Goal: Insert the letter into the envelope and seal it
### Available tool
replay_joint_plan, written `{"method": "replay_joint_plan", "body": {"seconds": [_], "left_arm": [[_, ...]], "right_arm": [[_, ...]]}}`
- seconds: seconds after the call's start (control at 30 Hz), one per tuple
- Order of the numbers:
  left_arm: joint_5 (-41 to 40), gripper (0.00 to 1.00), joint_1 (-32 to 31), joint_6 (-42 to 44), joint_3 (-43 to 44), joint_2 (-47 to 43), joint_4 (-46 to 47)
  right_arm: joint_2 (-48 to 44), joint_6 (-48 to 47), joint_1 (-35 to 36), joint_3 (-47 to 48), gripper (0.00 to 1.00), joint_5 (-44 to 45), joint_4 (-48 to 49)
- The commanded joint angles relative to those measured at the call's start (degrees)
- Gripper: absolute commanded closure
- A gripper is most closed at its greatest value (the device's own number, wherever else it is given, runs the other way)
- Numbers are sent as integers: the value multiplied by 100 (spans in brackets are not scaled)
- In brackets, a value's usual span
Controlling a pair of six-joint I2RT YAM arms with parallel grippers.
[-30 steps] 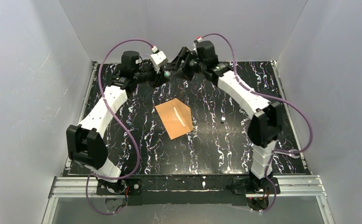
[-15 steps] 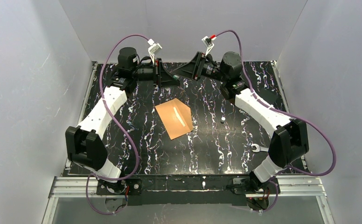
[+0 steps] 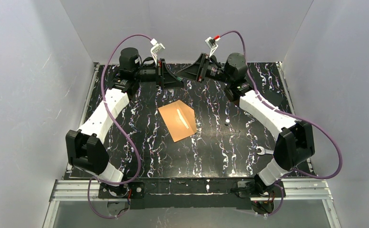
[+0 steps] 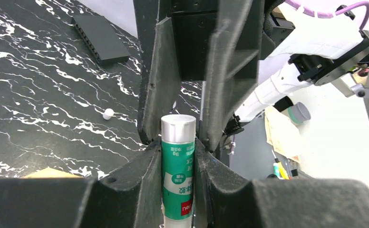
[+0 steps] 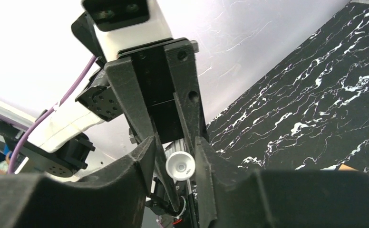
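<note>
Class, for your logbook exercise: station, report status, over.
Left gripper shut on glue stick. Right gripper open, straddling its cap. Envelope flat mid-table, letter not in view. Small white piece and wrench lie apart from it.

Left claw [image 3: 179, 83] faces right claw [image 3: 179, 72], blocking; envelope [image 3: 178, 121] unobstructed.

A green-labelled glue stick [image 4: 178, 175] with a silvery top stands at lower centre of the left wrist view. On the black marbled table [image 3: 211, 152], a small white cap [image 3: 227, 122] lies mid-frame and a wrench [image 3: 261, 151] lower right.
</note>
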Motion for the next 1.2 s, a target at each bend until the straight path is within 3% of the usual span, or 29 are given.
{"method": "replay_joint_plan", "body": {"seconds": [0.0,0.1,0.2,0.33,0.53,0.63,0.73,0.77,0.83,0.87,0.9,1.0,1.17], "left_arm": [[-299,100,6,200,-17,-291,58],[-726,100,11,542,-202,-444,53],[-1067,100,3,927,-359,-525,53],[-1168,100,7,2048,-436,-502,49],[-1886,100,-65,5277,-715,-658,-120],[-2404,100,-100,6365,-660,-587,-243],[-2736,100,-99,6364,-660,-533,-136],[-2750,100,-95,6174,-656,-527,-113],[-2731,100,-99,5547,-612,-527,-129],[-2656,100,-97,5209,-558,-519,-195],[-2507,100,-99,4916,-514,-516,-300],[-1932,100,-94,3961,-507,-514,-314],[-1305,100,-95,2955,-478,-426,-189]], "right_arm": [[-28,-9,27,55,66,-47,197],[-9,19,18,88,86,98,137],[108,25,26,266,99,322,-252],[443,59,73,738,99,807,-1127],[1264,153,125,2383,99,2335,-4267],[1416,631,131,2652,99,2857,-4814],[1392,864,125,2663,98,2950,-4532],[1341,833,127,2608,84,2863,-4206],[1172,624,111,2418,44,2642,-3582],[1050,424,106,2262,31,2490,-3207],[925,215,86,2081,25,2325,-2998],[656,-144,18,1696,21,1845,-2644],[656,-240,-17,1732,25,1398,-3338]]}}
